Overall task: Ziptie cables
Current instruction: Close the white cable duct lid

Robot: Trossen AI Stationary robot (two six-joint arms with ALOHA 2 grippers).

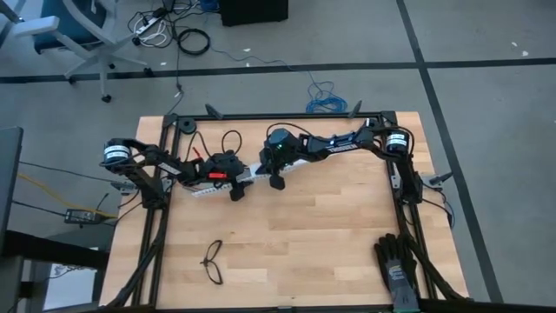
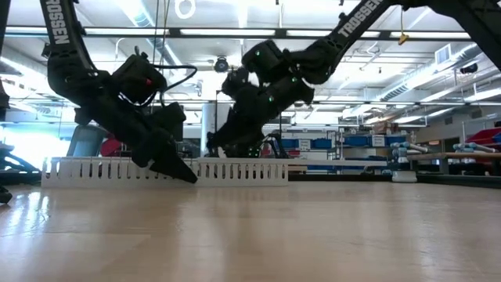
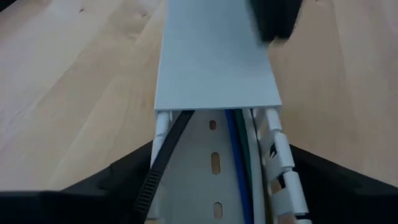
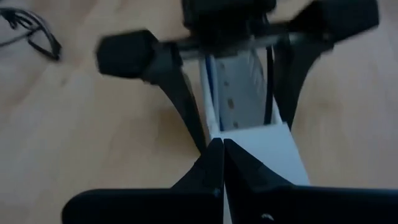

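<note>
The left gripper (image 3: 214, 193) straddles the slotted white cable duct (image 2: 235, 170) at the table's far side, fingers spread wide, exposing the cables (image 3: 239, 162) and ziptie (image 3: 165, 163) inside. The right gripper (image 4: 222, 163), pinched shut, moves just above the duct's cover (image 3: 214, 62).

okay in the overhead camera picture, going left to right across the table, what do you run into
Black loops → left gripper, straddling the white slotted duct → right gripper, shut over the duct's middle → black glove.
</note>
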